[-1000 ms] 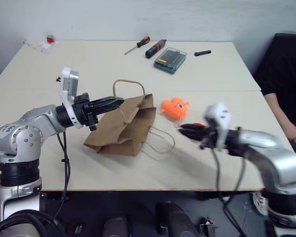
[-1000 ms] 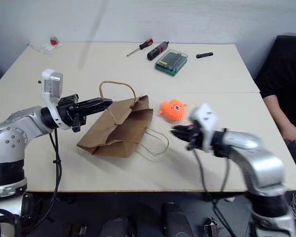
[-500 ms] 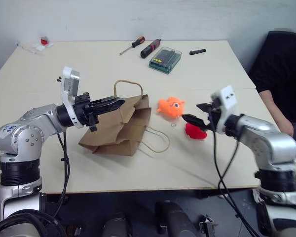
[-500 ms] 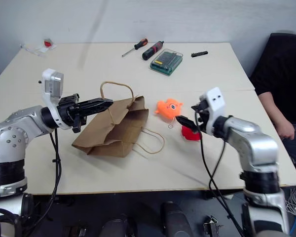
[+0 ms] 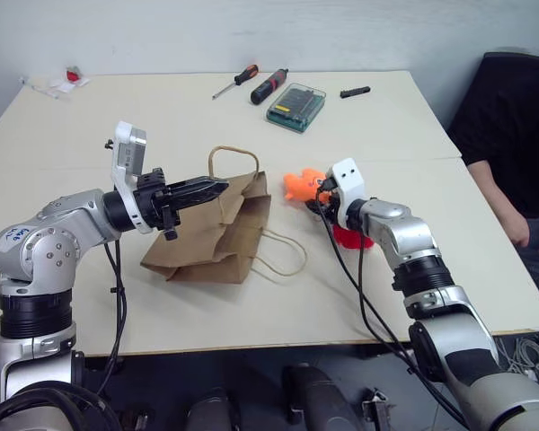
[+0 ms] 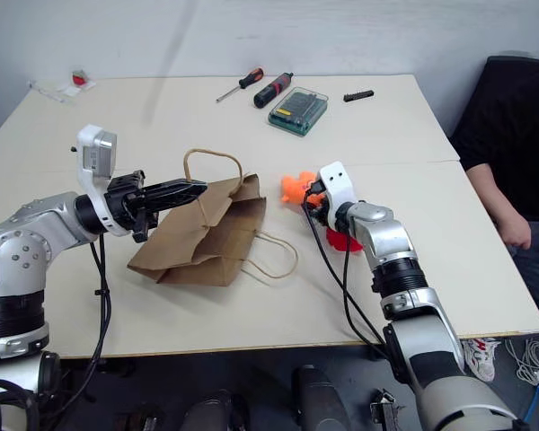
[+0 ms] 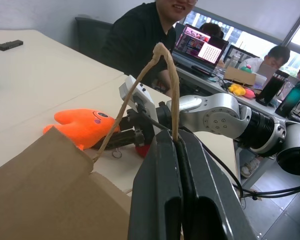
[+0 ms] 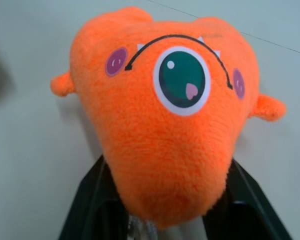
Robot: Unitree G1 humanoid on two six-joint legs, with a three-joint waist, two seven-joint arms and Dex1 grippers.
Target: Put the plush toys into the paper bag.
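Observation:
The brown paper bag lies slumped on the table, its mouth toward the toys. My left gripper is shut on one cord handle and holds it up off the table. The orange plush toy sits just right of the bag's mouth. My right gripper has reached it, and in the right wrist view its black fingers press both sides of the toy. The red plush toy lies on the table, partly hidden under my right forearm.
At the table's back lie a green bit case, two screwdrivers and a black bar. A small red item sits at the back left corner. A person in black sits by the right edge.
My right arm swung forward and left to the orange toy; its fingers spread wide, then closed around it. The left arm stayed still with the handle. The camera shifted slightly.

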